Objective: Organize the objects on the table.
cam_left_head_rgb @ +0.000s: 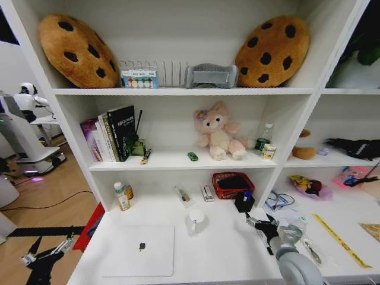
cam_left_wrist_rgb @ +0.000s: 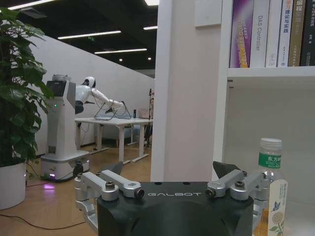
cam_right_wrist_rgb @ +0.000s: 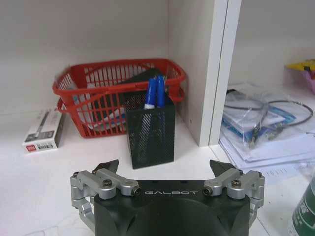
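White desk (cam_left_head_rgb: 225, 249) under white shelving. Silver laptop (cam_left_head_rgb: 140, 250) lies closed and flat on the near left part of the desk, dark logo up. White mug (cam_left_head_rgb: 196, 219) stands just beyond its far right corner.

Right gripper (cam_left_head_rgb: 250, 220) is over the right side of the desk, pointing toward the back wall, jaws spread apart and holding nothing. In the right wrist view it (cam_right_wrist_rgb: 164, 167) faces a black mesh pen holder (cam_right_wrist_rgb: 150, 132) with 2 blue-capped pens (cam_right_wrist_rgb: 154, 93) standing upright in it. Red basket (cam_right_wrist_rgb: 118, 93) sits directly behind the holder, against the wall. A small white box (cam_right_wrist_rgb: 44, 130) lies to the left of the basket.

Left gripper (cam_left_head_rgb: 66, 242) is held level above desk height, off the left end of the desk, over the wood floor; fingers parted, empty. Its wrist view shows a bottle with a green label (cam_left_wrist_rgb: 269, 167) beside it.

Tiny green toy car (cam_left_head_rgb: 192, 156) is on the middle shelf, just left of the pink plush toy (cam_left_head_rgb: 218, 132). Books (cam_left_head_rgb: 110, 135) stand at the shelf's left end.
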Tool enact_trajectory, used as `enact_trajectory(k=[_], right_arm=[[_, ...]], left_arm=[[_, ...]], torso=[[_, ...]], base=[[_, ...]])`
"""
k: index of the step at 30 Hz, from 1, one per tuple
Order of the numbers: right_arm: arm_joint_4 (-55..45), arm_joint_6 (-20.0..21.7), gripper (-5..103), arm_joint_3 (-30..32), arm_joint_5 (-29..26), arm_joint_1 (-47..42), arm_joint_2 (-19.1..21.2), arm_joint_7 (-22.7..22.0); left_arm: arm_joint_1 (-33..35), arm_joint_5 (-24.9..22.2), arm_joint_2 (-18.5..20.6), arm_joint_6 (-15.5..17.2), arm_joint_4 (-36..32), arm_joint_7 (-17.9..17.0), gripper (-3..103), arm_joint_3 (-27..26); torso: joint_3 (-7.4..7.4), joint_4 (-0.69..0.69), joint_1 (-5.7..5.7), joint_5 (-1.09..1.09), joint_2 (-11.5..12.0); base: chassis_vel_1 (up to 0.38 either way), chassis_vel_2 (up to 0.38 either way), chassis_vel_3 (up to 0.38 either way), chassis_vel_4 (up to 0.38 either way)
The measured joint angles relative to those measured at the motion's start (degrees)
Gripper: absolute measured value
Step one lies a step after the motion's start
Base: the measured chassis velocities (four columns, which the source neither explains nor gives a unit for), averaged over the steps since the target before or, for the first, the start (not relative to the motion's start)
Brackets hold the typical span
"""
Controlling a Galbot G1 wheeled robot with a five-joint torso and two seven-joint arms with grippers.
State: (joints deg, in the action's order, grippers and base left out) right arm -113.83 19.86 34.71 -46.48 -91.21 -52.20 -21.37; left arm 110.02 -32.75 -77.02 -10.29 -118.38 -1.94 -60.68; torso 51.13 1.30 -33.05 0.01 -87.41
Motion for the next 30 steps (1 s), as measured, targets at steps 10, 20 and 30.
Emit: enact_trajectory(k=[10,20,30], right_arm=[[4.1,2.7,97,-1.6,-3.5,2.0,1.4,-0.1],[5.8,3.1,76,-4.1,-2.6,2.6,0.3,-2.0],[5.9,3.0,41,-4.3,-2.0,3.3,0.5,-2.6]], left_arm=[[0.2,0.7,-1.1,0.0,-0.1,0.0,100,-0.1],[0.4,0.3,-0.9,0.0,-0.1,-0.3,100,-0.8],[-0.1,0.3,-0.9,-0.1,0.4,-0.4,100,-0.2]], torso=[[0.0,0.0,0.0,-0.01,0.0],[0.0,0.0,0.0,0.0,0.0],[0.01,0.0,0.0,0.0,0.0]], base=[[0.0,0.0,0.0,0.0],[0.0,0.0,0.0,0.0],[0.0,0.0,0.0,0.0]])
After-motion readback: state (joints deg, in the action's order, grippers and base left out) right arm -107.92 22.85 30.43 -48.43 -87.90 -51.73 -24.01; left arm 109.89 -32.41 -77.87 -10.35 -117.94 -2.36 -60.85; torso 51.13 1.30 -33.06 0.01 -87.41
